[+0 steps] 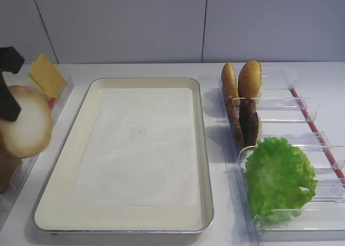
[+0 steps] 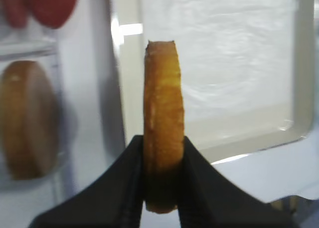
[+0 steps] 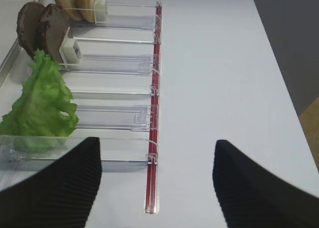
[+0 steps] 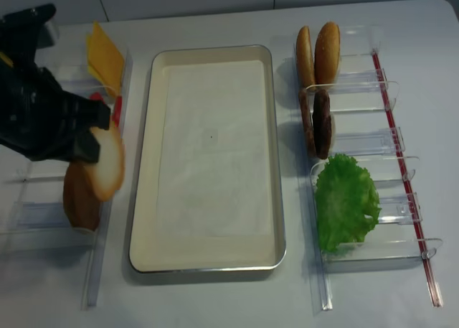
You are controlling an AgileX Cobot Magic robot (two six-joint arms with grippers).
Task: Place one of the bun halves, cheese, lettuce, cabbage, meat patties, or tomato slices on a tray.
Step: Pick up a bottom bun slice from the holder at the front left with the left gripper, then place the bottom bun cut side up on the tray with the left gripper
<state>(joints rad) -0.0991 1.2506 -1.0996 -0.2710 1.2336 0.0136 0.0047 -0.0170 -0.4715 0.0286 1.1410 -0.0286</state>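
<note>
Exterior high views show the left gripper (image 4: 92, 150) pinching the bun half (image 1: 27, 122) on edge, held above the left rack (image 4: 43, 213) just beside the tray (image 1: 64, 165), not over it. Left wrist view shows the jaws clamped on the bun's toasted rim, tray liner (image 2: 219, 53) beyond. Right wrist view shows the right gripper (image 3: 157, 180) spread wide and holding nothing, near the lettuce (image 3: 42, 106).

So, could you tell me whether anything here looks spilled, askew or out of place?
Nothing stands out. The tray sits square with only its liner, the lettuce and meat patties stand in their rack, and the left gripper holds a bun half on edge.
</note>
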